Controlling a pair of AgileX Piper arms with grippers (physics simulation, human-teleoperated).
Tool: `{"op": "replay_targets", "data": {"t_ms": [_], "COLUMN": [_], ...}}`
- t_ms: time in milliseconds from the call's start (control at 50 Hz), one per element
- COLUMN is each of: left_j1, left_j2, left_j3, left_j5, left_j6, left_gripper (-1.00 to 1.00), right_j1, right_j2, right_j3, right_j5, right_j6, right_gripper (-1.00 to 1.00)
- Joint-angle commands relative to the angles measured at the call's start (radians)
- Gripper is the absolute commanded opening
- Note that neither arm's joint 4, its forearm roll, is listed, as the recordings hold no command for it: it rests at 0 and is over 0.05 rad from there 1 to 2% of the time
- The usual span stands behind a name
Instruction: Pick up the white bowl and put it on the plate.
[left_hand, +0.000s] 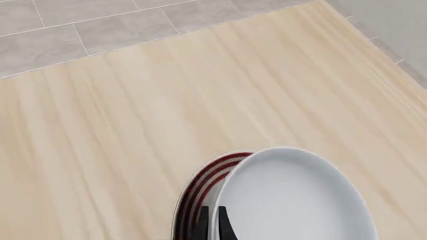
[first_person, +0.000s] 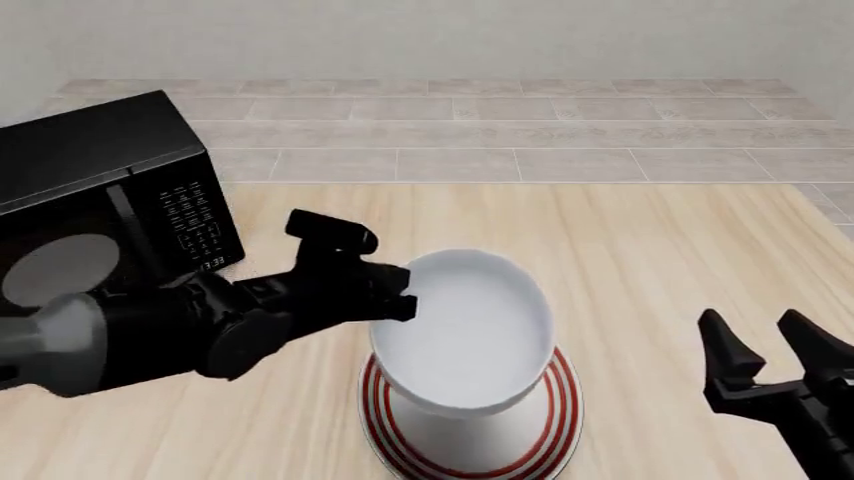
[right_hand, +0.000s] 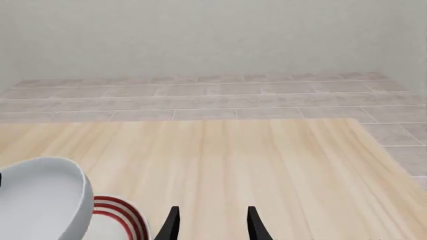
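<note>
The white bowl (first_person: 461, 335) is tilted, its opening turned toward the camera, directly over the plate (first_person: 561, 425) with red rings. Whether the bowl's base touches the plate cannot be told. My left gripper (first_person: 396, 296) is shut on the bowl's left rim. The left wrist view shows that rim pinched in my left gripper (left_hand: 212, 226), with the bowl (left_hand: 293, 195) covering most of the plate (left_hand: 205, 184). My right gripper (first_person: 766, 352) stands open and empty to the right of the plate. In the right wrist view, bowl (right_hand: 40, 200) and plate (right_hand: 120, 214) lie beside the open right gripper (right_hand: 212, 226).
A black microwave (first_person: 107, 200) stands at the table's left, close behind the left arm. The wooden table (first_person: 667, 240) ends at a tiled floor (first_person: 534, 130) beyond its far edge and at its right side.
</note>
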Motion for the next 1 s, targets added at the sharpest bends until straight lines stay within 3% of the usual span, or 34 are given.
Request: {"op": "replay_targets", "data": {"t_ms": [20, 520, 1000], "left_j1": [-0.038, -0.033, -0.028], "left_j2": [0.077, 0.189, 0.233], "left_j3": [0.01, 0.014, 0.007], "left_j5": [-0.064, -0.128, -0.15], "left_j6": [-0.014, -0.012, 0.004], "left_gripper": [-1.0, -1.0, -1.0], "right_j1": [-0.005, -0.01, -0.012], "right_j2": [-0.007, -0.078, -0.042], "right_j3": [0.0, 0.0, 0.0], "right_j5": [0.007, 0.076, 0.04], "right_j6": [-0.001, 0.001, 0.006], "right_gripper": [1.0, 1.0, 1.0]}}
